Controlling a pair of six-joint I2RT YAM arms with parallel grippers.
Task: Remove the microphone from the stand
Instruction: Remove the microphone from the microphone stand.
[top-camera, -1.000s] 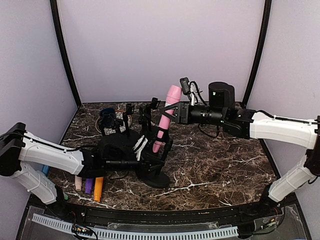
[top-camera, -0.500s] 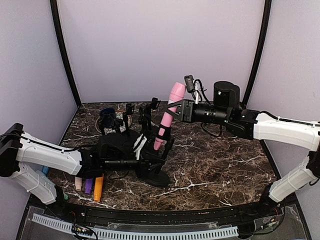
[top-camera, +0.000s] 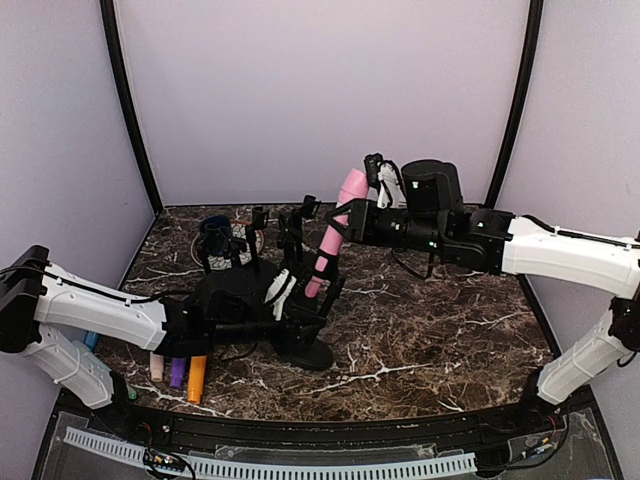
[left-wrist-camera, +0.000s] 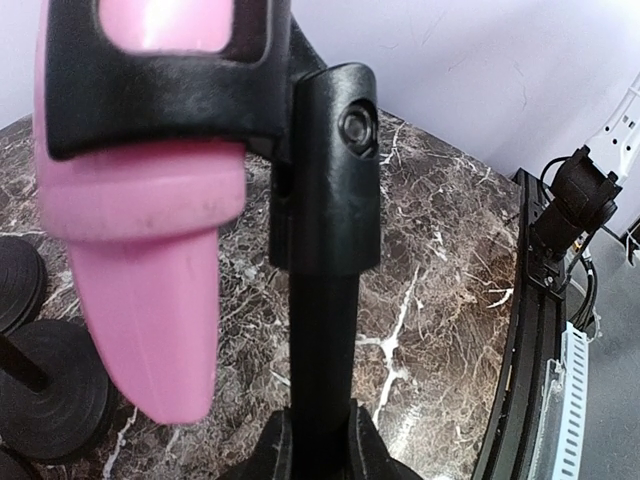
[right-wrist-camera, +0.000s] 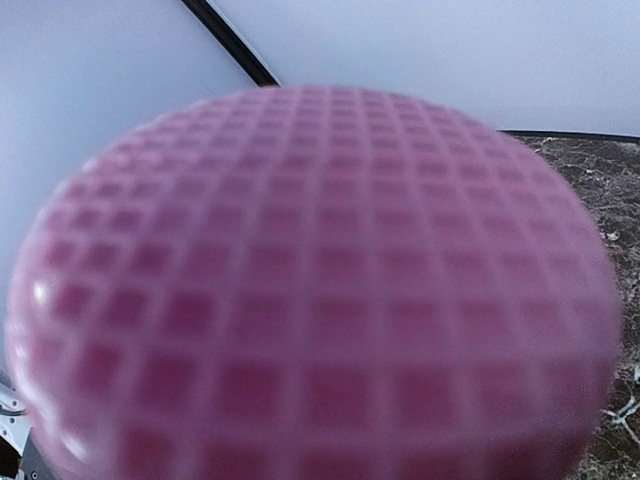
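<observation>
top view: the right pincer (top-camera: 340, 218) is clamped on the pink microphone (top-camera: 329, 240), its fingers on either side of the body just under the head. the microphone leans, head uppermost at the pincer and tail running down and away from it toward the left arm. its lower body sits in the black clip (left-wrist-camera: 160, 90) of the stand (top-camera: 306, 352).

left wrist view: the pink tail (left-wrist-camera: 150, 310) hangs out beneath the clip, to the left of the pole (left-wrist-camera: 322, 330) that rises straight up from between this pincer's fingers (left-wrist-camera: 372, 455). the left pincer (top-camera: 303, 312) is closed on that pole, partway up, above the round base that rests on the marbled surface (top-camera: 430, 320). black discs (left-wrist-camera: 50, 400) lie on the surface to the pincer's left.

right wrist view: the mesh head (right-wrist-camera: 310, 280) fills almost the whole picture (it is blurred, and this pincer's fingers cannot be seen here).

an orange marker (top-camera: 197, 375) lies to the left of the left pincer in the top view, beside its arm.
</observation>
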